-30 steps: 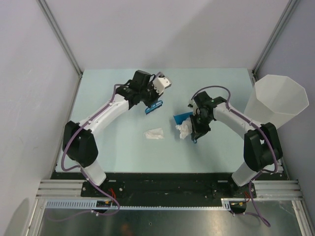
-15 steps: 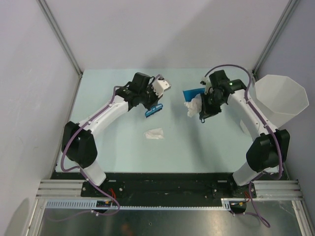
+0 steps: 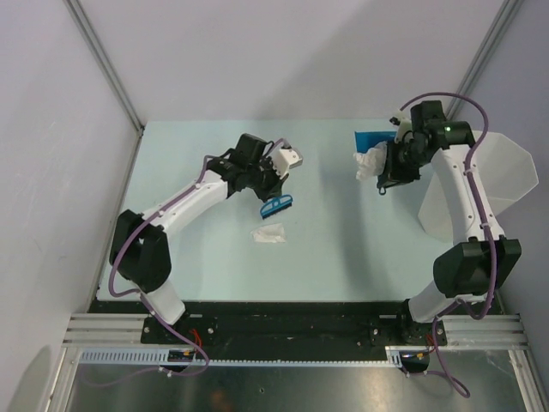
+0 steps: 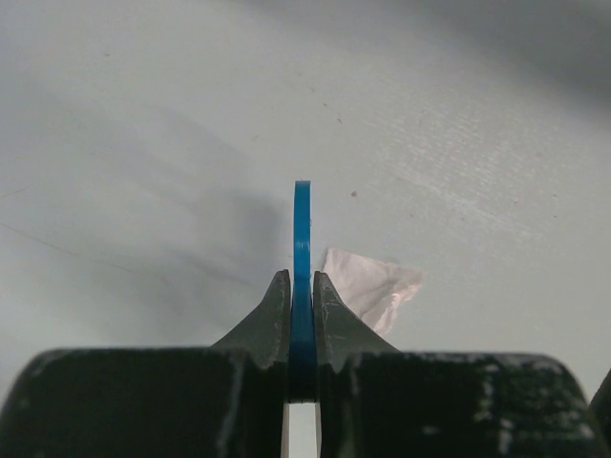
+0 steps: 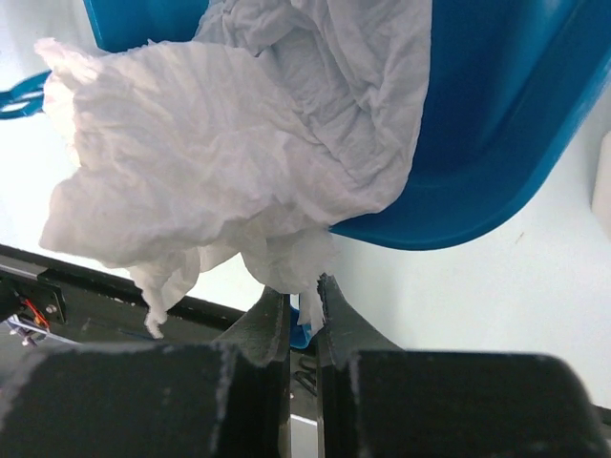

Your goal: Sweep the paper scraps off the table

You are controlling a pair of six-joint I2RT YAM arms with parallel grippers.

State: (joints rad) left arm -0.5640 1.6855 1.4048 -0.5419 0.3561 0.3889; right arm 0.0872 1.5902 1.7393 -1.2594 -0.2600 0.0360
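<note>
- Left gripper (image 4: 302, 286) – jaws pressed together on a thin blue brush (image 4: 303, 234), seen edge-on in the wrist view and standing straight out past the fingertips.
- Top view: the brush head (image 3: 276, 204) sits near the table's middle, at about 5 o'clock from the left wrist.
- One loose paper scrap (image 3: 268, 233) lies flat on the table (image 3: 343, 249), just beside the brush at its 6 o'clock. Touching or apart – cannot tell from above.
- Left wrist view: the same scrap (image 4: 372, 286) shows at 4 o'clock of the brush edge, partly hidden behind the right-hand finger.
- Right gripper (image 5: 302, 291) – jaws pinching a blue stub, seemingly the handle of the blue dustpan (image 5: 496, 143).
- A bunch of crumpled white paper (image 5: 239, 143) fills the pan and spills over its rim toward 8 o'clock.
- Top view: pan (image 3: 373, 137) and its paper load (image 3: 371, 161) are at the table's far right, about 1 o'clock from table centre.
- Tall white bin (image 3: 493, 180) stands at 3 o'clock of the right gripper, with the right arm crossing in front of it.
</note>
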